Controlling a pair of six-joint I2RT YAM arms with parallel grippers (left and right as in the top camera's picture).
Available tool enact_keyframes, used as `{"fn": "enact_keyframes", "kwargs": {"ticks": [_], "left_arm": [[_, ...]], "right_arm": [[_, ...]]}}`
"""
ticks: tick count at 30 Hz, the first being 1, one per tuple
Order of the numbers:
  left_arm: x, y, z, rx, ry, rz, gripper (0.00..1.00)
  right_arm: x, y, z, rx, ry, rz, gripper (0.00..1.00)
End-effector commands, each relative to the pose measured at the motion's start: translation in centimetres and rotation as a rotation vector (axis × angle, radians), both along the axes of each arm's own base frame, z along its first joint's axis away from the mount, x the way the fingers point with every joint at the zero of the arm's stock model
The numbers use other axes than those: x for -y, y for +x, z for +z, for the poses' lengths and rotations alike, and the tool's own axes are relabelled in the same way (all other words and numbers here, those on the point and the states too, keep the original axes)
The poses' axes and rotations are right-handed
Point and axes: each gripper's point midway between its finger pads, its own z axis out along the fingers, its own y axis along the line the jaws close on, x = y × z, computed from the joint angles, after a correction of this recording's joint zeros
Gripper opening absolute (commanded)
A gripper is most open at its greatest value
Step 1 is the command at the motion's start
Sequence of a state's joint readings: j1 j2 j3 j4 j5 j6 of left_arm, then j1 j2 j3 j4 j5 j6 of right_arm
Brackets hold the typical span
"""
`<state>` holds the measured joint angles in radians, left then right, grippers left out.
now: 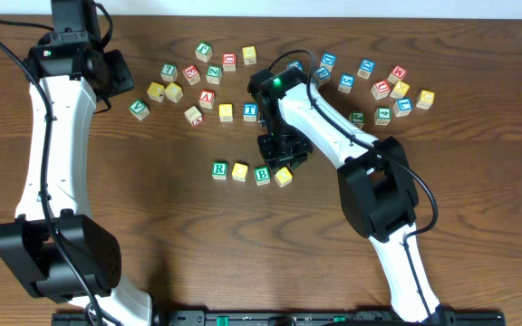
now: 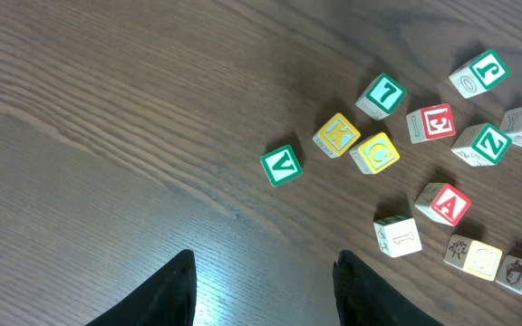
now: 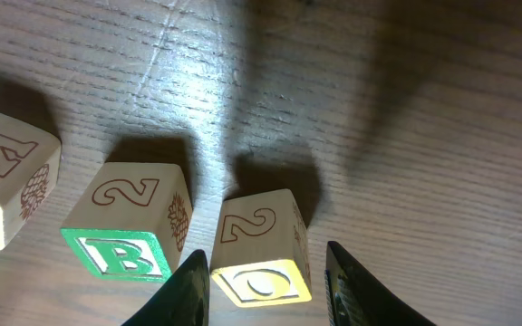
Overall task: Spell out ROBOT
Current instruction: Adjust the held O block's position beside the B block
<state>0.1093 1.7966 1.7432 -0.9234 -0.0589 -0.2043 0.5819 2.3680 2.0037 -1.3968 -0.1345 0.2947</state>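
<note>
**Four cubes in line, right gripper astride the last**

Row sits mid-table (image 1: 179, 254), slightly toward the left edge. Order from the left: R cube (image 1: 219, 169), first yellow cube (image 1: 240, 171), B cube (image 1: 262, 175), second yellow cube (image 1: 284, 176). Neighbours are just beside one another.

Long axis of the row runs left to right, roughly parallel to the far edge. Its right end sags a little toward the near edge.

The green R and B read upright from the near edge, tops pointing at the far edge. The second yellow cube is twisted out of square with the rest, a corner turned toward the B cube. In the right wrist view its yellow face shows an O.

Right gripper (image 3: 263, 288) is down over that cube, one finger on each side. Bare wood shows between the cube and one finger, so the jaws are parted and not clamping.

T cube (image 1: 250, 110), blue letter, lies apart from the row. It sits at the near fringe of the loose scatter along the far edge, close by the right arm's wrist. The red A cube (image 1: 207, 97) is near it, to its left.

Left gripper (image 2: 263, 290) hangs over the far left part of the table. Its fingers are spread, with only wood grain between them and nothing held.
</note>
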Motion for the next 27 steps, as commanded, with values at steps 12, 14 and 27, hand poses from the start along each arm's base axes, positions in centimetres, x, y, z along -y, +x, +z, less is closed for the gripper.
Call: {"fn": "enact_keyframes", "kwargs": {"ticks": [12, 14, 27], "left_arm": [[-0.19, -0.34, 0.2, -0.003, 0.016, -0.008, 0.48], [-0.19, -0.35, 0.2, -0.003, 0.016, -0.008, 0.48], [-0.19, -0.34, 0.2, -0.003, 0.016, -0.008, 0.48]], "right_arm": [[-0.12, 0.85, 0.42, 0.038, 0.003, 0.034, 0.34], [-0.14, 0.83, 0.42, 0.038, 0.004, 0.035, 0.34], [-0.54, 0.54, 0.48, 0.025, 0.048, 0.132, 0.38]]}}
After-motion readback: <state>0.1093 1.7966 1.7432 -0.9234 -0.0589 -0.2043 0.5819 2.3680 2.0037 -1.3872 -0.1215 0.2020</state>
